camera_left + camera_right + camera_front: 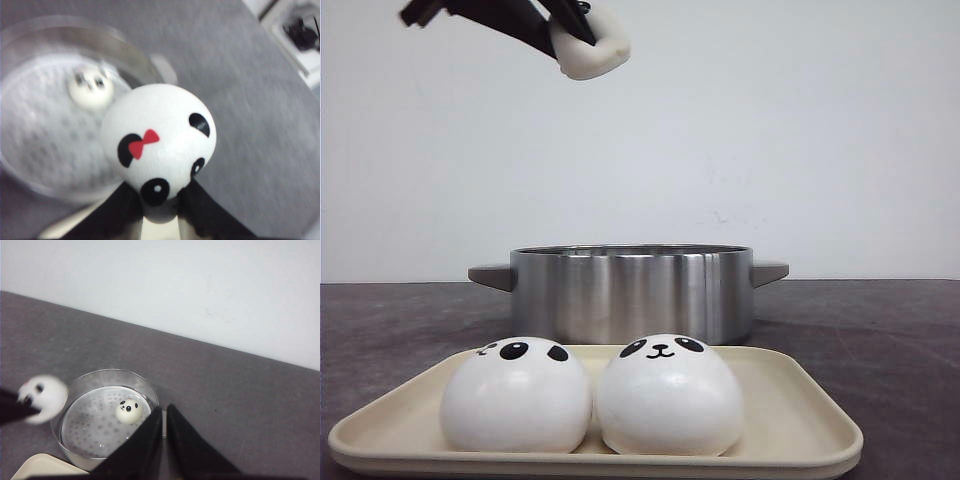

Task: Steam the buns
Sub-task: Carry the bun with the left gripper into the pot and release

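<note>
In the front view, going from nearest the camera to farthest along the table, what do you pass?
Beige tray with two panda buns side by side → steel pot → white wall.

white dome buns with black panda faces (668,395) | held white bun, red bow (159,140) | shiny silver steel pot (630,290) | beige tray (800,420) | dark grey tabletop (880,330) | black claw (160,210)

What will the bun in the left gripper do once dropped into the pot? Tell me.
The held bun looks smooth and rounded, so it may roll on the pot floor. It probably lands softly, seeming light. It could bump the bun already inside.
</note>
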### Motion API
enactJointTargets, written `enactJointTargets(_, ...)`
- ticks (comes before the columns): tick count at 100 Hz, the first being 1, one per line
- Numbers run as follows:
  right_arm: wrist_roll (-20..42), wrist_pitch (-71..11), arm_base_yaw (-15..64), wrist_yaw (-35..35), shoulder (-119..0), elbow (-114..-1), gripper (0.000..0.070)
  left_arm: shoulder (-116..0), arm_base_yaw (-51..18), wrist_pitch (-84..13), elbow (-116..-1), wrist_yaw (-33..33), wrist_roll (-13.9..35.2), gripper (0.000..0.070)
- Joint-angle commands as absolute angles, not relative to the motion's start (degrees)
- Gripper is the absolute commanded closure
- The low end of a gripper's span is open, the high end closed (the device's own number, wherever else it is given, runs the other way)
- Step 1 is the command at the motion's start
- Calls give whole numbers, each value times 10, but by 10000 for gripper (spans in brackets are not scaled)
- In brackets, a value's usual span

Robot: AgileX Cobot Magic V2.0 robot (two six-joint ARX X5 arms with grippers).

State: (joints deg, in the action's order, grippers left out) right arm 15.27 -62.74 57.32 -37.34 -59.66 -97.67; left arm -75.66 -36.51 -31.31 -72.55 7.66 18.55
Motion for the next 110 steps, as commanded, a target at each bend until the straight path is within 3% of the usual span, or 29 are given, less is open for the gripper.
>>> enactJointTargets(1, 161, -622, 580, -375, -607, -986, 693, -813, -362, -335, -778, 74, 148, 697)
enactJointTargets(28, 161, -628, 580, -369, -614, -986, 693, -991, -326, -363, -904, 57, 126, 697)
enactJointTargets(41, 164, -627, 580, -369, -614, -986, 693, -1046, -313, -352, -914, 8, 124, 697)
enactJointTargets(71, 174, -642, 580, -369, -614, -986, 693, -1133, -289, -318, -915, 19, 129, 693)
enactJointTargets(78, 174, -644, 580, -369, -614, -986, 693, -1140, -289, -312, -915, 19, 130, 609)
enactJointTargets(85, 176, -648, 580, -369, -614, -986, 693, -1143, -289, -311, -915, 19, 131, 437)
enactJointTargets(92, 176, -649, 580, -369, -614, -986, 693, -1143, -289, -311, -915, 19, 131, 329)
enactJointTargets(110, 176, -649, 580, -369, -614, -986, 693, -1143, -289, -322, -923, 19, 131, 178)
